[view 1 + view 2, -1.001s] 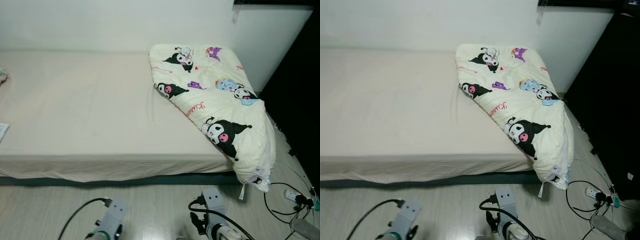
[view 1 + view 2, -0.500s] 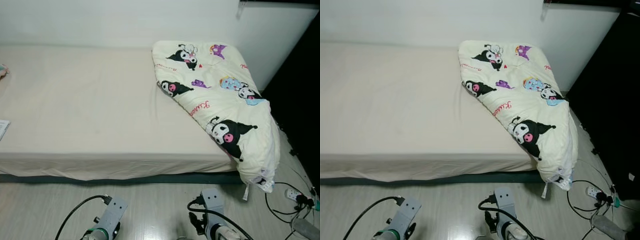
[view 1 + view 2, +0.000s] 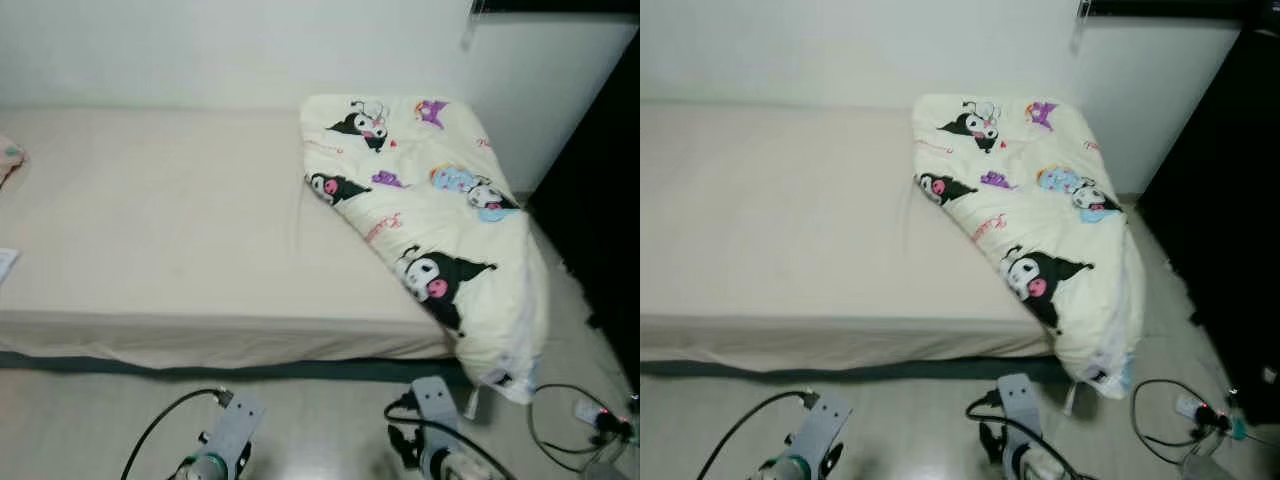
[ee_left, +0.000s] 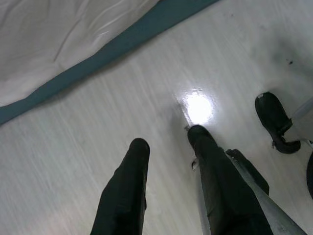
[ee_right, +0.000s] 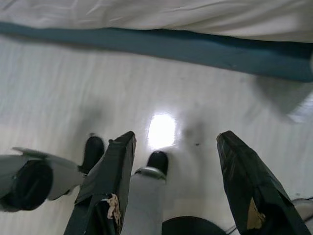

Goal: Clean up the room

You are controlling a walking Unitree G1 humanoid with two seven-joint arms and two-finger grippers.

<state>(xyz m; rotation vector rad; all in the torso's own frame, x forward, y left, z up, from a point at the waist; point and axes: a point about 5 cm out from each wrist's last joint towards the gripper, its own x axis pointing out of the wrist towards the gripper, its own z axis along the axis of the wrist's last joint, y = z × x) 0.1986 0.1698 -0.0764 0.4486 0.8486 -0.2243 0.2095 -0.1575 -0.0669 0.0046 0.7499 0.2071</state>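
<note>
A cream blanket with black cartoon figures (image 3: pixel 430 210) lies folded on the right end of the bed (image 3: pixel 170 220) and droops over its front corner toward the floor. The bed wears a plain cream sheet above a dark teal base (image 5: pixel 195 49). Both arms hang low in front of the bed, over the pale floor. My left gripper (image 4: pixel 168 138) is open, with nothing between its black fingers. My right gripper (image 5: pixel 177 137) is open wide, also with nothing in it. The robot's black fingertips hang above the floor.
Black cables and a white power strip (image 3: pixel 590 412) lie on the floor at the right, beside a tall black cabinet (image 3: pixel 600 200). A pink item (image 3: pixel 8 155) and a paper (image 3: pixel 5 265) sit at the bed's left edge. A white wall runs behind.
The whole picture shifted slightly as the camera bobbed. The blanket, the bed and both hanging arms stay as they were.
</note>
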